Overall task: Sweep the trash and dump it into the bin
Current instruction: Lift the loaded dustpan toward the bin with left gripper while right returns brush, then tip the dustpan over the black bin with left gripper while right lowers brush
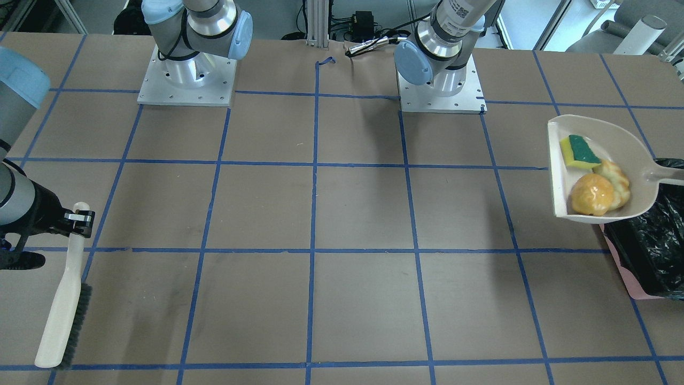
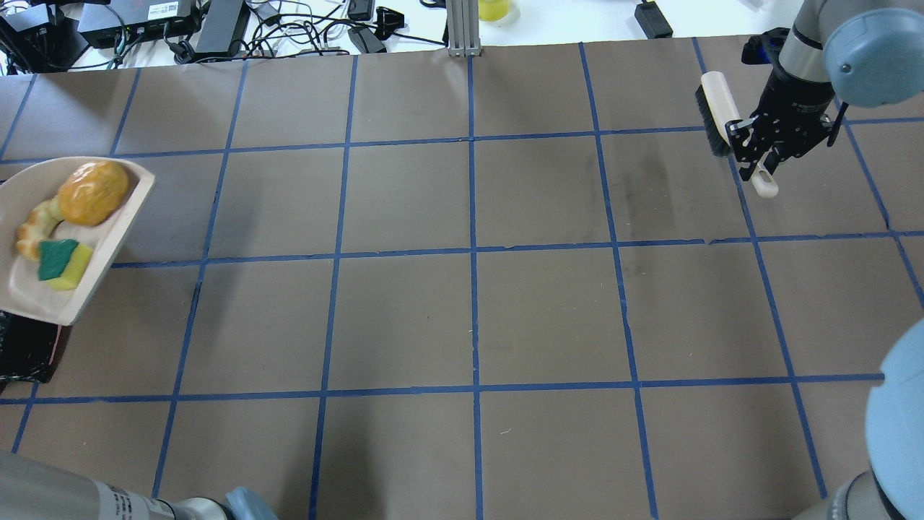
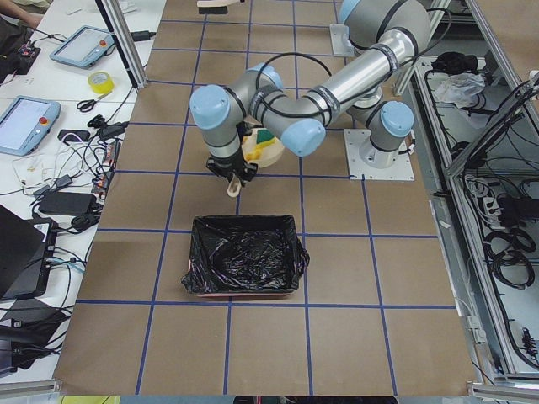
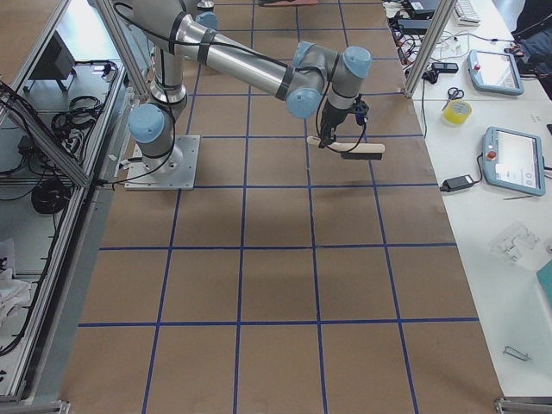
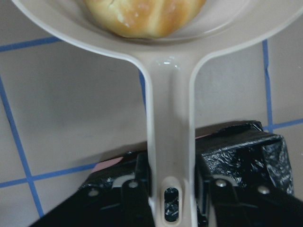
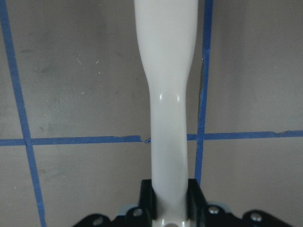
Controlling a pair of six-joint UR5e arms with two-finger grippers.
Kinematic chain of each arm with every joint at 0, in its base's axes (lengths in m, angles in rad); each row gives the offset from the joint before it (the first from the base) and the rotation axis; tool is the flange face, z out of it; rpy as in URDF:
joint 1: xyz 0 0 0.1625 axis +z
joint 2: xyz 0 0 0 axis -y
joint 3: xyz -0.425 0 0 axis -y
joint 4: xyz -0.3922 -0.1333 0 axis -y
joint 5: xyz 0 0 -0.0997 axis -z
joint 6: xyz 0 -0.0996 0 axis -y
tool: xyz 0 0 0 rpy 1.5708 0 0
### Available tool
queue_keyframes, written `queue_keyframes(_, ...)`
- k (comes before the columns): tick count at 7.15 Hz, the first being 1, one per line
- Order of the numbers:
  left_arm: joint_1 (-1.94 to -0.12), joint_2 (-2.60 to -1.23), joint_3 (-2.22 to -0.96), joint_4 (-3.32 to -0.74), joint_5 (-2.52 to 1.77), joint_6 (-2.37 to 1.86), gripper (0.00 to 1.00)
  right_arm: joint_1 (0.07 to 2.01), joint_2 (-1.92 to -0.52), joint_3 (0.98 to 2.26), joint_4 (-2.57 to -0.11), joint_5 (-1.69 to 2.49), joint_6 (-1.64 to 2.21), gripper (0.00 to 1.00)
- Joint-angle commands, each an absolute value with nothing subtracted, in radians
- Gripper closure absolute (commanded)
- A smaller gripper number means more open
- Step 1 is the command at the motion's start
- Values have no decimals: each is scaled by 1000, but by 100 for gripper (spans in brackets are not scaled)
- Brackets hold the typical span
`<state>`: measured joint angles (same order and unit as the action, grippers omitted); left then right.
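Dump step: my left gripper (image 5: pixel 171 191) is clamping the dustpan (image 1: pixel 604 136) of trash (image 1: pixel 591 195) beside the bin (image 3: pixel 244 257); I judge tipping over it comes next. Right gripper (image 2: pixel 765 148) is clasping the brush (image 1: pixel 64 315).

The orange-brown lump (image 1: pixel 591 195), green-and-yellow sponge wedge (image 1: pixel 581 152) and curved tan croissant piece (image 1: pixel 617 179) lie huddled together in the beige dustpan (image 1: pixel 630 144) — just beside the open, black-lined, pink-sided bin (image 1: pixel 654 246).

The left arm (image 1: pixel 453 33) and right arm (image 1: pixel 206 24) are silver tubes with pale blue joint caps (image 1: pixel 241 35), screw-studded square base plates (image 1: pixel 160 93), and a black left gripper (image 5: pixel 171 188) and right gripper (image 6: pixel 169 199).
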<state>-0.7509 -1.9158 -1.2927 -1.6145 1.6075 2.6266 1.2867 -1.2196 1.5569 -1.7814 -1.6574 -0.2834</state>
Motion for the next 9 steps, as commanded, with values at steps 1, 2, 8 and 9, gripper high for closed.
queue_keyframes(1,-652,-1977,-1208,-1551,1624,2863,100,1244,-1160,1597,-1903,-1660,-372,89)
queue_keyframes(2,-650,-2020,-1151,-1530,1647,2887,100,1232,-1157,1608,-1901,-1661,-376,89)
queue_keyframes(8,-606,-2229,-948,-1327,1658,3079,100,1203,-1184,1644,-1890,-1649,-368,89)
queue_keyframes(9,-606,-2241,-927,-1325,1652,3088,100,1204,-1190,1657,-1888,-1646,-382,88)
